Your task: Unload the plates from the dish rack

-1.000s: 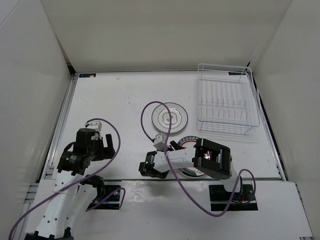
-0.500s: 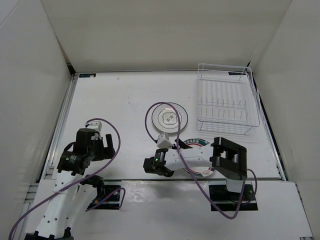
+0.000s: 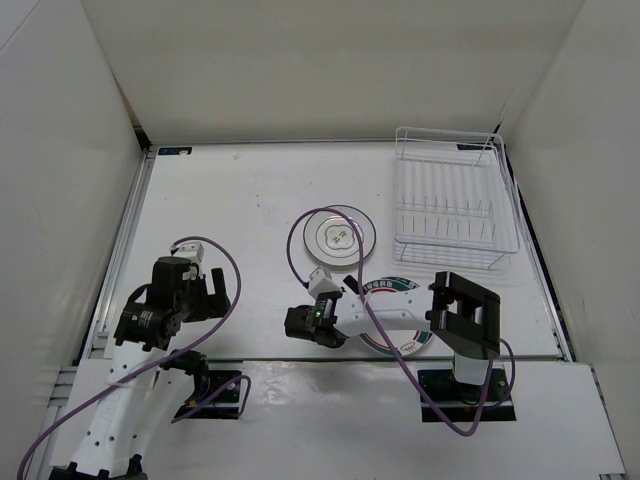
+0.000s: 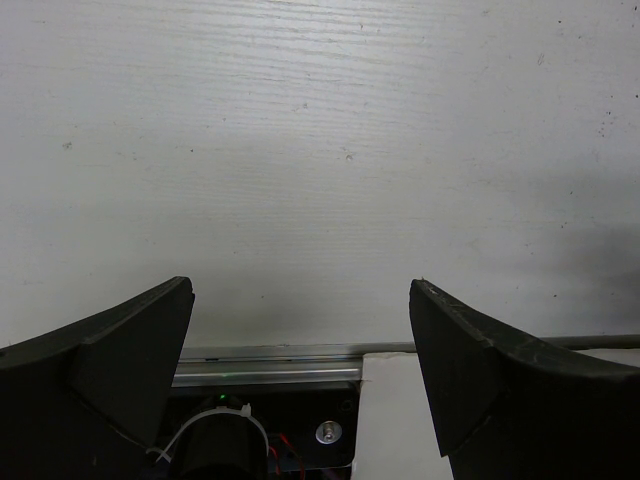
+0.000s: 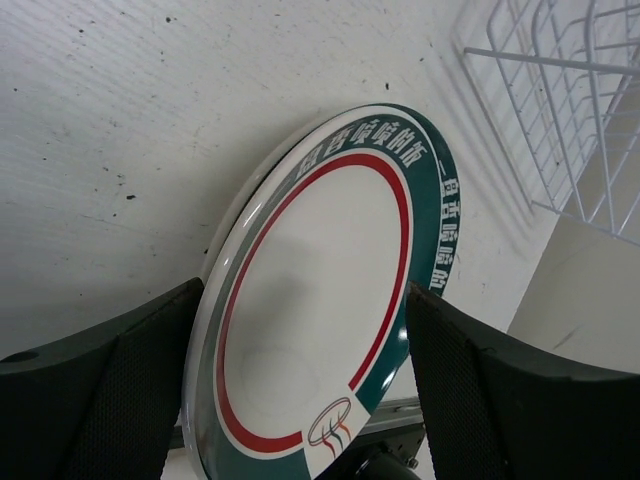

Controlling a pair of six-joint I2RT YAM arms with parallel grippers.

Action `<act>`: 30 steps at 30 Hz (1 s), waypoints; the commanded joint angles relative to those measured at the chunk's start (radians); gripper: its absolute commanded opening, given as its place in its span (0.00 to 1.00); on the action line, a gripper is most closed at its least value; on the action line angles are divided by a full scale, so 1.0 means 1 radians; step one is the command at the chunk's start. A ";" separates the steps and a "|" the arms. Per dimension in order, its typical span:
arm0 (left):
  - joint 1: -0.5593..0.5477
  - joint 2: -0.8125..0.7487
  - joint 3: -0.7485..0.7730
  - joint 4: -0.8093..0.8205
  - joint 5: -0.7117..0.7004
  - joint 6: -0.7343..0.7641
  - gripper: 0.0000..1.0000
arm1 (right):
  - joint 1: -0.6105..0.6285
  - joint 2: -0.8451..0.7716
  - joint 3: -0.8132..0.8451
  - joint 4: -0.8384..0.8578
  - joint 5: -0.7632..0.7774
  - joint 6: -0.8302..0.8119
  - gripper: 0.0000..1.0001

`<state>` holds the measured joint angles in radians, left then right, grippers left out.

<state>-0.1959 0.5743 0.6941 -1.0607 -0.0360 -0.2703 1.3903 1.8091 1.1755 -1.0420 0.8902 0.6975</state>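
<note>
The green-lettered plate [image 3: 398, 318] [image 5: 320, 330] lies flat near the table's front edge, partly under my right forearm. My right gripper [image 5: 305, 300] is open at the plate's left edge, and its fingers [image 5: 470, 370] stand wide apart on either side of the rim without pressing on it. The grey-rimmed plate [image 3: 340, 235] lies flat at mid-table. The white wire dish rack [image 3: 455, 262] [image 5: 560, 100] stands at the back right and I see no plates in it. My left gripper [image 3: 210, 290] [image 4: 300, 290] hovers open over bare table at the left.
White walls enclose the table on three sides. A metal rail [image 4: 270, 365] runs along the near edge below the left gripper. A purple cable [image 3: 295, 240] loops from the right wrist over the grey-rimmed plate's right side.
The right arm's elbow swung to the right and its gripper shifted slightly toward the front. More of the green-lettered plate now shows. The left arm has not moved.
</note>
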 commanded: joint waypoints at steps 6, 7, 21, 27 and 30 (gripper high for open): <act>0.001 -0.010 -0.008 0.024 0.015 0.009 1.00 | -0.043 0.021 0.016 0.039 -0.095 -0.095 0.84; 0.000 -0.007 -0.007 0.025 0.015 0.008 1.00 | -0.048 0.022 0.015 0.048 -0.135 -0.108 0.84; 0.001 -0.014 -0.008 0.024 0.012 0.008 1.00 | -0.140 -0.088 -0.108 0.223 -0.280 -0.197 0.85; 0.000 -0.013 -0.007 0.025 0.013 0.008 1.00 | -0.181 -0.146 -0.164 0.281 -0.359 -0.245 0.85; 0.001 -0.011 -0.008 0.022 0.013 0.008 1.00 | -0.194 -0.206 -0.203 0.345 -0.446 -0.291 0.85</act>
<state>-0.1959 0.5686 0.6941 -1.0607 -0.0360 -0.2703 1.2083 1.6695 1.0012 -0.7628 0.5457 0.4591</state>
